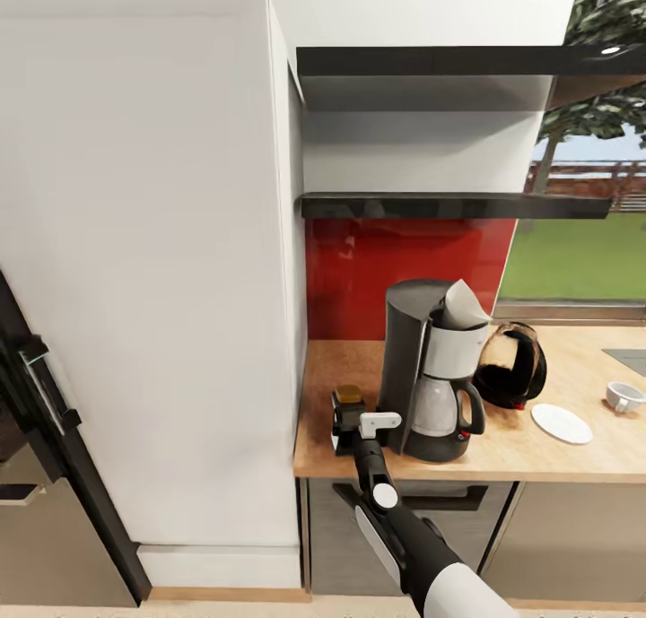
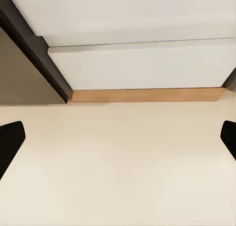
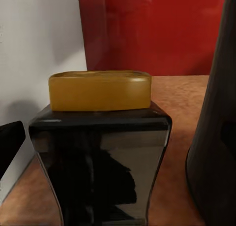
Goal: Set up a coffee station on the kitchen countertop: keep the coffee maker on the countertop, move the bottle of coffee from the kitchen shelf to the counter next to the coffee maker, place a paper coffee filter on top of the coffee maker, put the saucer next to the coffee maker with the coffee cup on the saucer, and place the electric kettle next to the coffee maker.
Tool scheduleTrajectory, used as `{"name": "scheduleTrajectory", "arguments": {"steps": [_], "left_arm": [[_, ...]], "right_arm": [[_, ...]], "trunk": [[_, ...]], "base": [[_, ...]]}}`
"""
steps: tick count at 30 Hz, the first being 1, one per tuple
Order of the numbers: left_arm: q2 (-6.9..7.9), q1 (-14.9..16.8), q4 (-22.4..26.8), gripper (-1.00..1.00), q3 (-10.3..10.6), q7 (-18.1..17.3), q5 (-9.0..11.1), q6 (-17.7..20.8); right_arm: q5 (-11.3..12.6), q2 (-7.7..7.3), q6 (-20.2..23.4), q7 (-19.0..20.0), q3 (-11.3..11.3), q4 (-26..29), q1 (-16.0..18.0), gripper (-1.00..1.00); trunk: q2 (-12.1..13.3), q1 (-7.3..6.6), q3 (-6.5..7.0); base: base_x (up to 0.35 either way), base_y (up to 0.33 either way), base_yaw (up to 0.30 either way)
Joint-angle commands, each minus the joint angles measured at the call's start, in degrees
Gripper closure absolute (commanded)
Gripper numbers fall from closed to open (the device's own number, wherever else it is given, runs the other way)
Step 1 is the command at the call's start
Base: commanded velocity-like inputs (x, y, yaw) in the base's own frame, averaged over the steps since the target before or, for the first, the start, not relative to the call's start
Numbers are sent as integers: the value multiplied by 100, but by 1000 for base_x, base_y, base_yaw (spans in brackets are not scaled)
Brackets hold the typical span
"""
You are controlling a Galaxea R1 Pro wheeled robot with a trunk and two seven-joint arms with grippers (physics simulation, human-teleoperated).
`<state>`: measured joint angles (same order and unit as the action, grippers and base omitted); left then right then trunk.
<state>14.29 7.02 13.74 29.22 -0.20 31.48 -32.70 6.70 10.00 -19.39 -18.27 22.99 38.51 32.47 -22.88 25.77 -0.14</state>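
Note:
The bottle of coffee [image 1: 348, 401], dark with an amber lid, stands on the wooden countertop [image 1: 574, 367] just left of the coffee maker [image 1: 429, 376]. My right gripper [image 1: 347, 428] is open around the bottle [image 3: 101, 157]; one dark fingertip [image 3: 10, 142] stands apart from its side. A paper coffee filter [image 1: 465, 306] sits on top of the coffee maker. Behind the maker to its right is the black electric kettle [image 1: 513, 365]. The white saucer [image 1: 562, 422] lies bare, and the coffee cup [image 1: 624, 396] sits on the counter further right. My left gripper [image 2: 118, 142] hangs open over the floor.
A tall white cabinet [image 1: 144, 259] walls the counter's left end, close to the bottle. Two dark shelves [image 1: 449, 205] hang above a red backsplash [image 1: 395, 259]. A dark fridge edge [image 1: 36, 394] is at far left. The pale floor [image 2: 118, 177] meets a wooden plinth [image 2: 147, 94].

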Motion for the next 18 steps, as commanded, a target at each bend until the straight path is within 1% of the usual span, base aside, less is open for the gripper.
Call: {"name": "scheduleTrajectory", "arguments": {"steps": [1, 7, 18], "left_arm": [[4, 2, -2, -100, 48, -4, 58, -16], [4, 7, -3, -100, 48, 3, 55, -9], [4, 10, -3, -100, 48, -2, 55, -9]], "right_arm": [[60, 0, -38, -19, 22, -9, 5, -100], [60, 0, -38, -19, 22, -2, 5, -100], [60, 0, -38, -19, 22, -10, 5, -100]], "trunk": [[-5, 1, -2], [-5, 1, -2], [-5, 1, -2]], "base": [[-145, 0, 0], [-241, 0, 0], [-18, 0, 0]]}}
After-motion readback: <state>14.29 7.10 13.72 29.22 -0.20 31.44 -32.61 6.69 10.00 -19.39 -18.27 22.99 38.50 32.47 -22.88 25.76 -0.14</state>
